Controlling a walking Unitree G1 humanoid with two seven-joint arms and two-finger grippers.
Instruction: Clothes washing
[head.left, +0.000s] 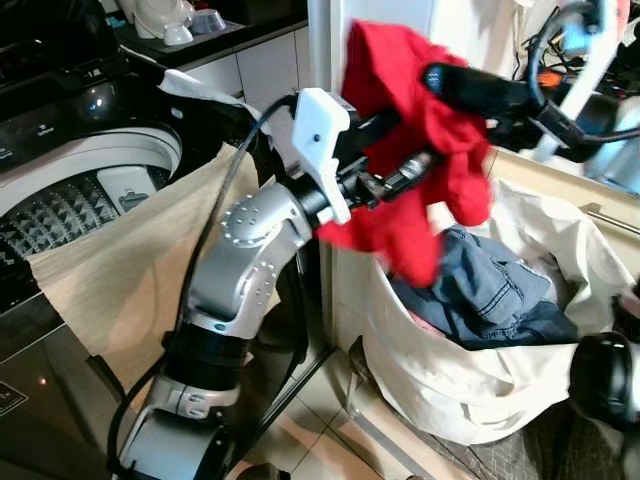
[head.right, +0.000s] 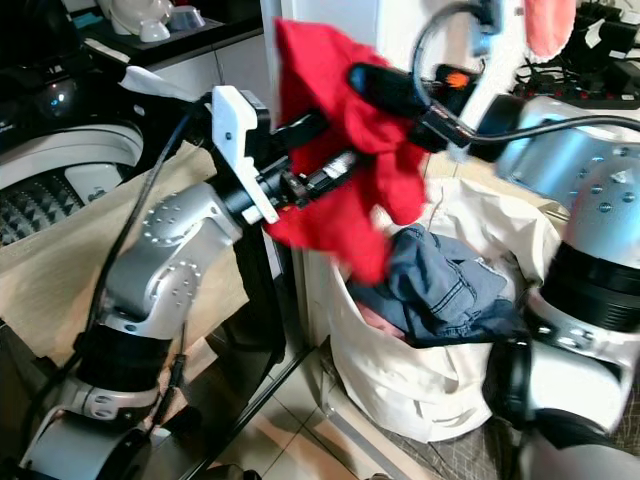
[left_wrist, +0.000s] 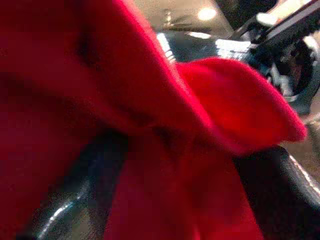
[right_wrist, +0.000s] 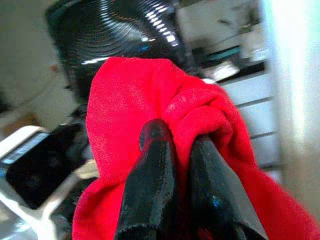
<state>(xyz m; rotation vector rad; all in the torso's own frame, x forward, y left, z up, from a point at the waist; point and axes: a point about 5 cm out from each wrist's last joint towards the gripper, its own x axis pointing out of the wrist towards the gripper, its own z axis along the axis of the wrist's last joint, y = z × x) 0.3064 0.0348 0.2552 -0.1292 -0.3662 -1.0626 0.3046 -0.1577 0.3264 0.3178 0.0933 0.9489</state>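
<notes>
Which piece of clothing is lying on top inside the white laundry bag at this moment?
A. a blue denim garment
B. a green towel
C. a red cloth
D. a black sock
A: a blue denim garment lies on top in the white laundry bag, while the red cloth is held up in the air by the right gripper.

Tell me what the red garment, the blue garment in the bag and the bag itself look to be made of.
Red garment: soft matte knit, probably cotton or fleece; it drapes limply and shows a fine weave in the right wrist view.
Blue garment: looks like denim; faded blue, stitched seams, stiff folds.
Bag: plain off-white woven cloth, possibly canvas; its creased walls slump.
</notes>
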